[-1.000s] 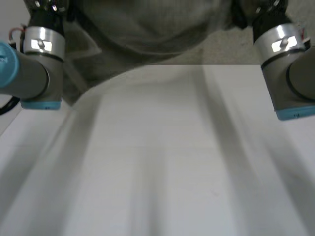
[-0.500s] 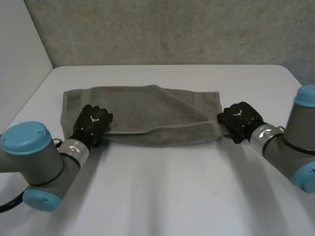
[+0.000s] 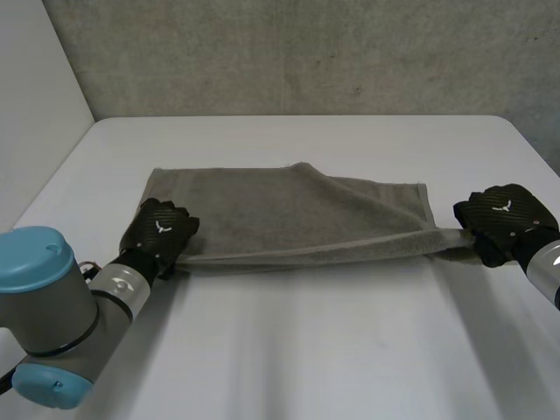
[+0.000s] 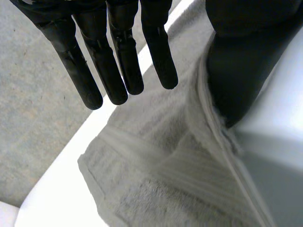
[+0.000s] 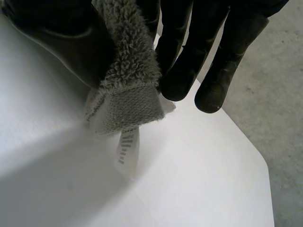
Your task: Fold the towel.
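Note:
A grey towel [image 3: 280, 214] lies folded lengthwise across the middle of the white table [image 3: 306, 350], its top layer slanting toward the right. My left hand [image 3: 162, 229] rests at the towel's near left corner. In the left wrist view its fingers [image 4: 116, 71] are straight and lifted off the towel [image 4: 180, 179], while the thumb [image 4: 241, 71] lies along the cloth's edge. My right hand [image 3: 503, 219] holds the near right corner, drawn out to the right. In the right wrist view the thumb and fingers [image 5: 189, 47] pinch that corner [image 5: 130, 75], and a white label [image 5: 127, 149] hangs below it.
A grey concrete floor shows beyond the table's far edge. The table's right edge [image 3: 534, 149] runs close to my right hand, with grey floor [image 5: 279, 104] beyond it.
A second ago both arms held the towel up before the camera. Since then it has come down onto the table and slid right with my right hand. My left hand's fingers have straightened off the cloth.

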Controlling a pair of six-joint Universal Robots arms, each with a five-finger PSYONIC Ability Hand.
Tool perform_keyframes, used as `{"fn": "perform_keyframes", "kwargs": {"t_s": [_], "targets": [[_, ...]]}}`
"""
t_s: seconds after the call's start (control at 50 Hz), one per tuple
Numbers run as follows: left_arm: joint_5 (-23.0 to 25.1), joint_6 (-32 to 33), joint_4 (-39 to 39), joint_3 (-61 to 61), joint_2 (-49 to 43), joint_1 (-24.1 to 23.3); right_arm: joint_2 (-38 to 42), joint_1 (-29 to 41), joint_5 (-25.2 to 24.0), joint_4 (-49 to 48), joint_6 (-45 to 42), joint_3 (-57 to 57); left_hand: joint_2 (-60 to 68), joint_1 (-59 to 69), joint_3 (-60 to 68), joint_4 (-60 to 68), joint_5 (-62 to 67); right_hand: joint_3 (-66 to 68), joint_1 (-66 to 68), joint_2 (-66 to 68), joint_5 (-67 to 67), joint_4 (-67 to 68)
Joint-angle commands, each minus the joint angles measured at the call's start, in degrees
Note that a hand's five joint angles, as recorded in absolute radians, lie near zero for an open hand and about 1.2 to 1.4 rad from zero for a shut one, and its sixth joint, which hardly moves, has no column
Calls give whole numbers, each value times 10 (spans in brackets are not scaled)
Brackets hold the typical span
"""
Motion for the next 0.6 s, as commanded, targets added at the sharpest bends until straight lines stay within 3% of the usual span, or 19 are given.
{"fn": "perform_keyframes", "kwargs": {"t_s": [0.02, 0.24, 0.3, 0.34, 0.4, 0.42, 0.46, 0.6], "targets": [[0, 0, -1, -20, 6, 11, 7, -14, -20, -9, 1, 10, 57, 56, 57, 57, 58, 36, 36, 39, 38, 35], [-15, 1, -2, -50, 42, 19, 9, -43, -22, -36, 2, 14, 78, 76, 77, 77, 79, 36, 36, 39, 38, 35], [-24, 1, -3, -52, 53, 21, 9, -47, -26, -37, 2, 15, 133, 132, 133, 133, 134, 36, 36, 39, 38, 35], [-25, 1, -4, -54, 61, 20, 9, -46, -33, -36, 1, 18, 292, 290, 292, 292, 293, 36, 36, 39, 38, 35], [-24, 1, -4, -56, 63, 20, 10, -45, -40, -36, 1, 20, 367, 365, 367, 367, 368, 36, 36, 39, 38, 35], [-24, 2, -4, -57, 64, 18, 10, -45, -46, -33, 1, 21, 380, 378, 380, 380, 381, -60, -60, -57, -58, -61], [-24, 2, -4, -57, 64, 18, 12, -44, -53, -23, 8, 22, 380, 379, 380, 380, 381, -458, -458, -455, -455, -458], [-22, 1, -3, -57, 62, 20, 16, -47, -83, 41, 32, 11, 380, 379, 380, 380, 381, -517, -517, -514, -514, -517]]}}
